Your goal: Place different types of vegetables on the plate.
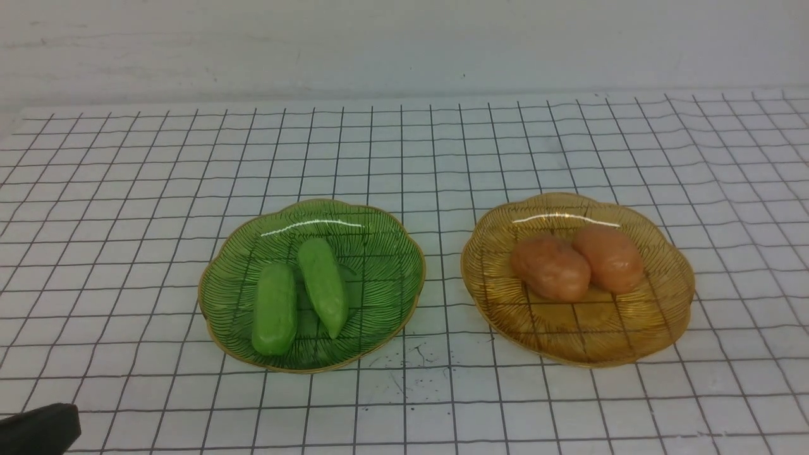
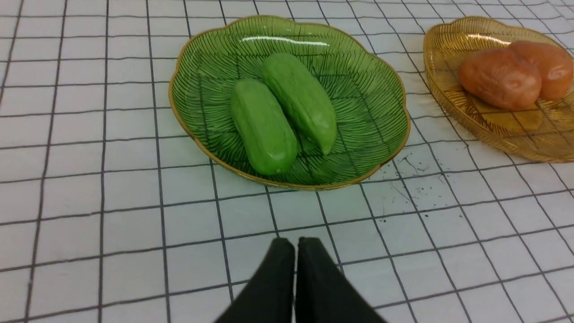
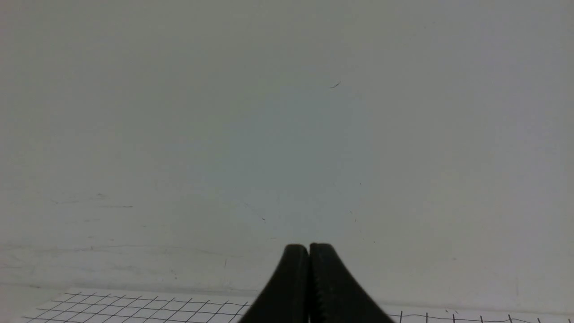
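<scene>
A bright green cucumber (image 1: 274, 309) and a paler green pointed gourd (image 1: 323, 285) lie side by side in the green plate (image 1: 385, 253). Two orange-brown potatoes (image 1: 550, 267) (image 1: 608, 257) lie touching in the amber plate (image 1: 657, 316). In the left wrist view I see the cucumber (image 2: 263, 126), the gourd (image 2: 301, 99), the green plate (image 2: 367, 89), the potatoes (image 2: 499, 78) and the amber plate (image 2: 453, 40). My left gripper (image 2: 296, 242) is shut and empty, over the table in front of the green plate; a dark part of it shows in the front view (image 1: 38, 430). My right gripper (image 3: 308, 247) is shut and empty, facing the wall.
The table is covered by a white cloth with a black grid (image 1: 404, 145). A plain white wall (image 1: 404, 44) stands behind it. Small black specks (image 1: 411, 360) mark the cloth between the plates near the front.
</scene>
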### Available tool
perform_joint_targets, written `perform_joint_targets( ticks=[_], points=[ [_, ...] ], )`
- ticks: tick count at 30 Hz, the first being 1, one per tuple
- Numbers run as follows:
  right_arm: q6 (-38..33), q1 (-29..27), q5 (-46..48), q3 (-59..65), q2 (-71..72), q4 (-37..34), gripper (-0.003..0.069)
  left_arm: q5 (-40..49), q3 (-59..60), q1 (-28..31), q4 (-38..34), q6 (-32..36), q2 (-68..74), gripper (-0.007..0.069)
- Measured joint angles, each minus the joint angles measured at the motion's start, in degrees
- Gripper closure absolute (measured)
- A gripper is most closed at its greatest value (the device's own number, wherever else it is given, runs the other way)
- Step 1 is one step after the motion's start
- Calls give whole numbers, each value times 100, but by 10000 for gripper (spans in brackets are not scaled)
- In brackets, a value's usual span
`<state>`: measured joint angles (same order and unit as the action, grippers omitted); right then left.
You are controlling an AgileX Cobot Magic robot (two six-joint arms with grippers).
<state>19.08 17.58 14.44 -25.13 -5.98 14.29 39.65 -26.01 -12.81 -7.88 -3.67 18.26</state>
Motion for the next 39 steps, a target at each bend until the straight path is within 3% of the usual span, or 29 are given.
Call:
perform_joint_targets(
  ticks=[8, 18, 28, 34, 39],
  points=[
    [0, 0, 16, 0, 0, 5, 673, -989, 24, 0, -33, 0, 0, 632],
    [0, 0, 16, 0, 0, 17, 673, -1019, 24, 0, -11, 41, 0, 632],
    [0, 0, 16, 0, 0, 17, 673, -1008, 62, 0, 951, 503, -14, 632],
    [0, 0, 17, 0, 0, 22, 673, -1030, 705, 38, 1244, 503, -698, 632],
    [0, 0, 22, 0, 0, 22, 673, -1558, 1645, 425, 923, 629, -1577, 632]
  ],
)
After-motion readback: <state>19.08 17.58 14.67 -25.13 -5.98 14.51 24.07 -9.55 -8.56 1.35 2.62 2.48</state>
